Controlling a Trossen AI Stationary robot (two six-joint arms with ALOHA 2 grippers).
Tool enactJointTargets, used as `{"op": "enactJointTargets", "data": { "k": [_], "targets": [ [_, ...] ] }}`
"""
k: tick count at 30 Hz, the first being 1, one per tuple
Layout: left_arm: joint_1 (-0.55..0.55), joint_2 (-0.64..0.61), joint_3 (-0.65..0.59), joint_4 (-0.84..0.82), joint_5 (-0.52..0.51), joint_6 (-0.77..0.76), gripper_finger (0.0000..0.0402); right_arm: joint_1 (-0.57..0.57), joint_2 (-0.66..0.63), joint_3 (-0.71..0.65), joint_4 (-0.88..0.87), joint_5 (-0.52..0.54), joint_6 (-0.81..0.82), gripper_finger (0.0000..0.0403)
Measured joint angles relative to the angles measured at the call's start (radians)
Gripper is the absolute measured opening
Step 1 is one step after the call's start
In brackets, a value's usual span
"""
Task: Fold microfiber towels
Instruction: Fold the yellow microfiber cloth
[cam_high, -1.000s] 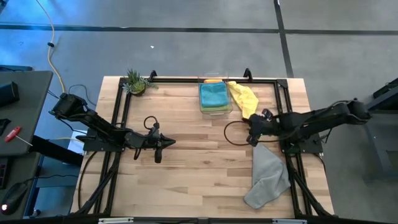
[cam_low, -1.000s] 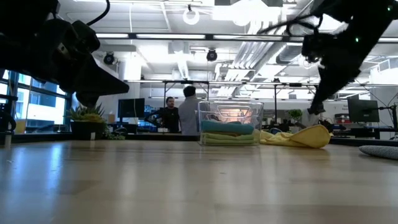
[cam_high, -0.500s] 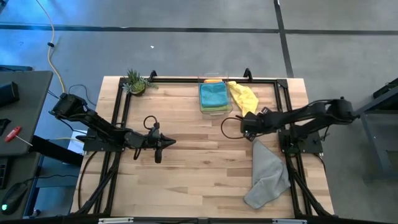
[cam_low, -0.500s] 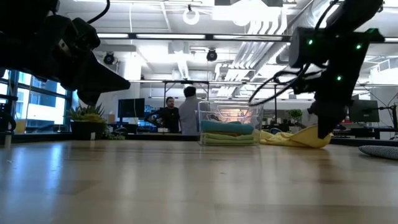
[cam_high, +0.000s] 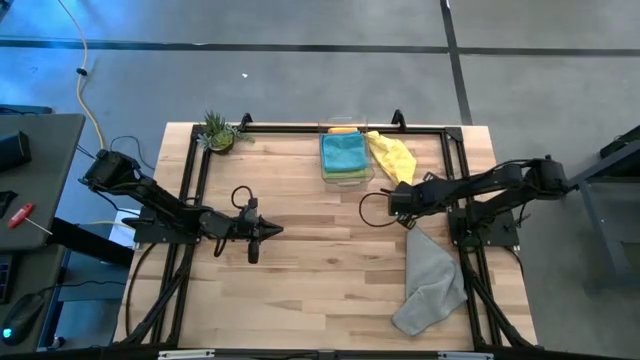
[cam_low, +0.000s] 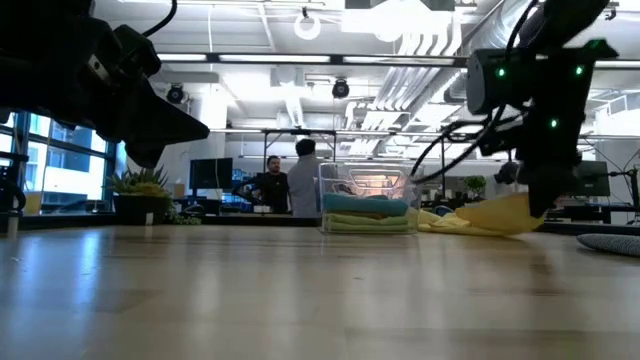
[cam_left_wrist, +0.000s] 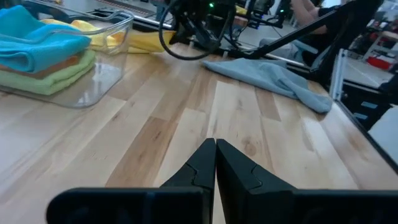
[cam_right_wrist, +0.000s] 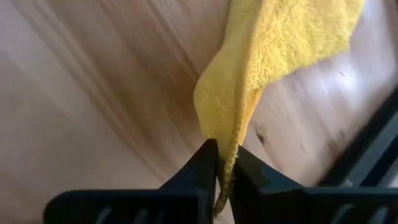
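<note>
I've got the right gripper (cam_right_wrist: 217, 163) pinching just a thin corner of the yellow towel (cam_high: 392, 157), near the table's (cam_high: 300, 290) far right corner beside the bin (cam_high: 345, 155). That hold looks shallow; I reckon a quick pull could slip it free. Left gripper (cam_left_wrist: 216, 163) waits pressed together, mid-left.

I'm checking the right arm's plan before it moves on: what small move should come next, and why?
Probably lift and draw the yellow towel out onto bare table. The right gripper is pinched on its corner, while the rest lies bunched beside the clear bin.
</note>
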Motion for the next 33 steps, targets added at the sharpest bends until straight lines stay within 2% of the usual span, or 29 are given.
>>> {"op": "enactJointTargets", "data": {
  "k": [5, 11, 18, 23, 33],
  "targets": [
    [0.0, 0.0, 0.0, 0.002, 0.005, 0.001, 0.0003, 0.06, -0.054, 0.099, -0.177, -0.008, 0.053, 0.0003],
    [0.0, 0.0, 0.028, 0.0, 0.006, 0.04, 0.0003, 0.169, -0.118, 0.247, -0.348, -0.003, 0.123, 0.0002],
    [0.0, 0.0, 0.085, -0.001, 0.004, 0.106, 0.0003, 0.307, -0.136, 0.448, -0.537, 0.098, 0.218, 0.0001],
    [0.0, 0.0, 0.127, -0.004, -0.003, 0.169, 0.0012, 0.399, -0.136, 0.57, -0.585, 0.163, 0.224, 0.0001],
    [0.0, 0.0, 0.17, -0.008, -0.004, 0.176, 0.0068, 0.55, -0.136, 0.703, -0.569, 0.351, 0.131, 0.0]
  ]
}}
